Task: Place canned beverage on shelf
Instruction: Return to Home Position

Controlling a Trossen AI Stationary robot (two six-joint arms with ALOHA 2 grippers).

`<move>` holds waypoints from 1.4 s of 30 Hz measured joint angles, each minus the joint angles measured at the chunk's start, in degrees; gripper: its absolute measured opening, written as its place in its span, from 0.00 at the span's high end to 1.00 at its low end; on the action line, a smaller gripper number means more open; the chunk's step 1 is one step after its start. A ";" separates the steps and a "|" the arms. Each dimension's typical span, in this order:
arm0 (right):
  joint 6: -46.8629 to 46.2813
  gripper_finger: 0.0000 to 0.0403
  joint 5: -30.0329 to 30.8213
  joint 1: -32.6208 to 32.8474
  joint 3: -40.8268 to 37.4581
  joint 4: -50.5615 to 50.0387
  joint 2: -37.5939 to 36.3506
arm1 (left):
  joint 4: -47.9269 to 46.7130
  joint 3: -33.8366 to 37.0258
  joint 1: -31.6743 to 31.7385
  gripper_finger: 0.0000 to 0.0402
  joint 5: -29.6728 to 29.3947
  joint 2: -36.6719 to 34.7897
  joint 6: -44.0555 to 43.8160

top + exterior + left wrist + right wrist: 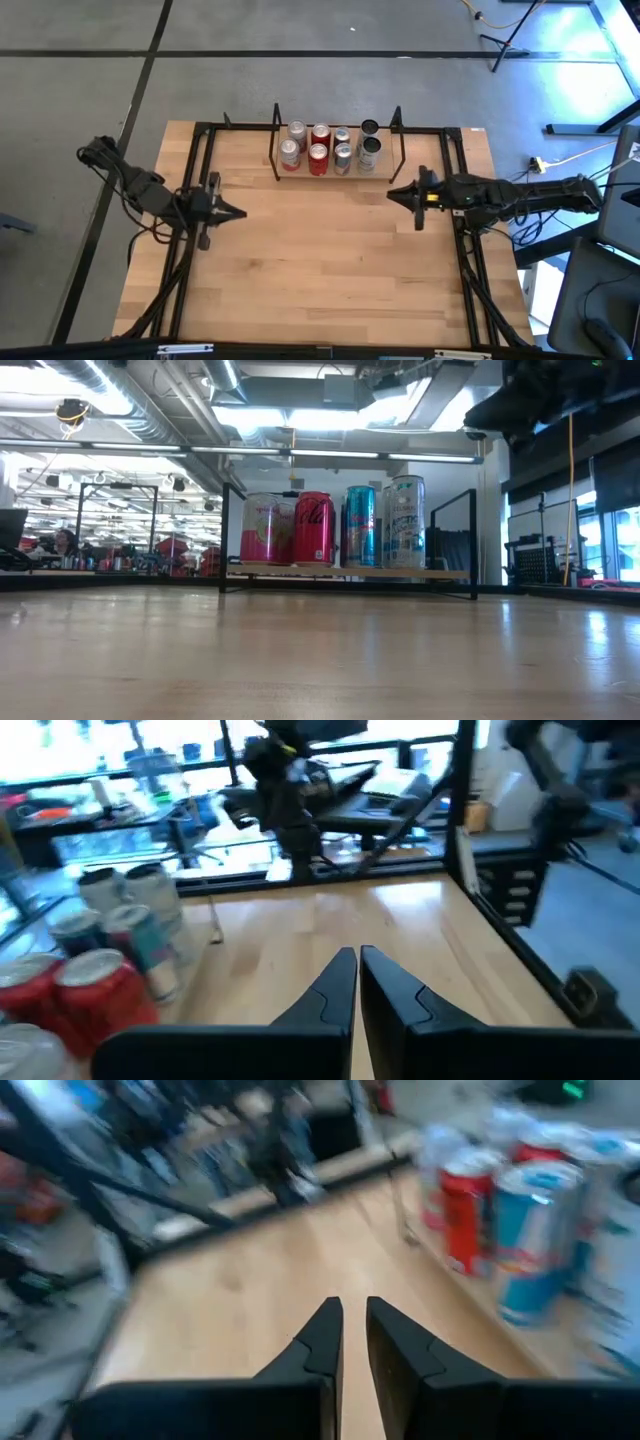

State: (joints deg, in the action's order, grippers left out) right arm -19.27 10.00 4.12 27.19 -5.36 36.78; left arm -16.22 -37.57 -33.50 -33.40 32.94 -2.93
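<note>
On the left side of the table (330, 280), the left gripper (238, 213) hung over the wood. It pointed toward the middle of the table. Its 2 fingers (335, 988) were closed together, with only a thin slit between them. They held nothing.

The shelf (388, 166) stood at the far edge of the table, near the middle. It was a low wood board with thin black rods at both ends. 8 cans (330, 147) stood upright on it, in 4 short lines of 2, with 1 can behind the other. From left to right there were the pink cans (262, 530), the red cans (313, 528), the blue cans (360, 526) and the white cans (403, 522). The lines stood close, side by side, and filled most of the board.

The right gripper (392, 194) hung over the table near the right end of the shelf, a little in front of it. It pointed toward the middle too. Its 2 fingers (320, 1342) were drawn close with a narrow gap between them, and they held nothing.
</note>
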 joint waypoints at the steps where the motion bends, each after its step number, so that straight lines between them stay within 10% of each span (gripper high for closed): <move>1: 0.21 0.91 -1.48 0.00 -2.41 3.37 -1.88 | 2.46 2.79 0.00 0.98 1.09 -1.38 1.13; 11: 2.29 0.91 -9.52 0.00 -18.10 15.72 -20.40 | 27.68 24.20 10.68 0.98 18.45 -9.40 -0.09; 30: 3.14 0.91 -9.46 0.00 -26.76 10.70 -36.66 | 18.49 37.14 21.77 0.98 28.45 -32.78 -8.80; 42: 1.75 0.91 -8.57 -0.02 -26.74 6.79 -36.57 | 17.04 37.14 21.70 0.98 32.20 -32.58 -7.14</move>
State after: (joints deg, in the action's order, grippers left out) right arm -17.52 1.43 4.10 0.45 1.43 0.21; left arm 0.82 -0.43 -11.79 -1.20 0.36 -10.07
